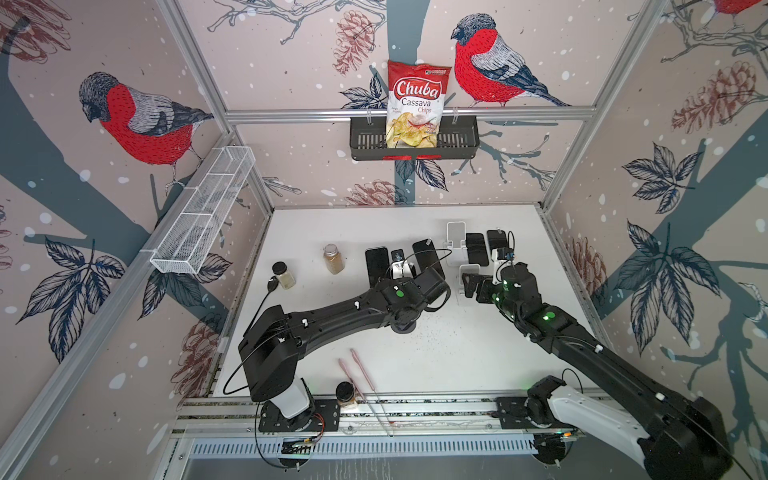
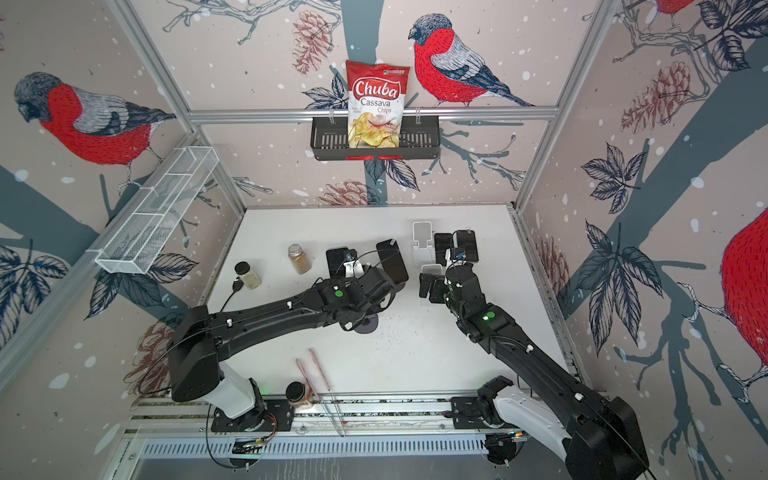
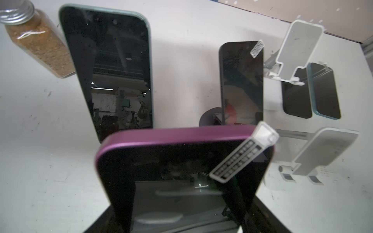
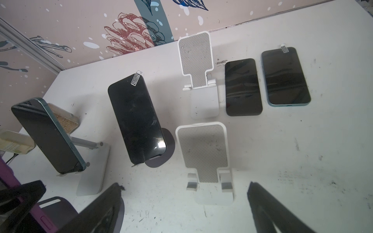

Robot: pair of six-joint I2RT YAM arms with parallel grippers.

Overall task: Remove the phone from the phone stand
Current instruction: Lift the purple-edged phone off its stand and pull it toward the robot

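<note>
In both top views the left gripper point(image 1: 432, 277) hides its own grip; the left wrist view shows it pinching the purple phone point(image 3: 181, 139); the right wrist view shows the right gripper point(image 4: 184, 184) spread above a bare white stand point(image 4: 202, 149), and the purple phone beside a dark stand base point(image 4: 60, 209).

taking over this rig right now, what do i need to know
Left gripper: shut on the purple phone, above a dark stand base; I cannot tell whether it is fully clear.
Right gripper: open, empty, over the near white stand.
Done: a flat black phone and a flat blue phone lie on the table beside the far white stand; both white stands are empty.
Left: set the purple phone down, then lift off the green-edged phone and the propped black phone.
</note>
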